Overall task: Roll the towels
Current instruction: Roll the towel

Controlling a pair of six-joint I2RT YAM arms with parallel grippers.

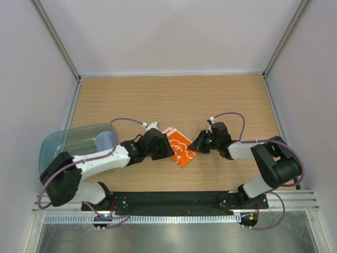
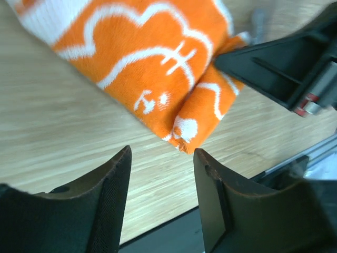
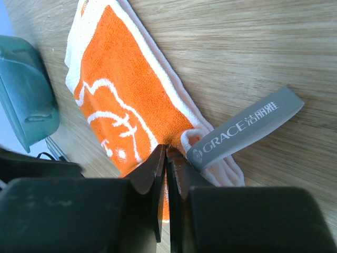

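The orange towel (image 1: pixel 180 148), patterned with white swirls, is lying folded on the bench (image 1: pixel 184 100), well to the right of the tray (image 1: pixel 63 143). The left jaws are standing open with nothing between them. They are pointing at the side of that towel nearer the tray, just short of its folded corner (image 2: pixel 181 142). The right jaws are pressing shut on the towel's white-trimmed edge, on the side away from the tray. Just beside them a grey tag (image 3: pixel 245 128) reading GRACE is sticking out over the bench. A pale blue towel (image 1: pixel 105 140) is sitting inside the tray, showing through its translucent wall.
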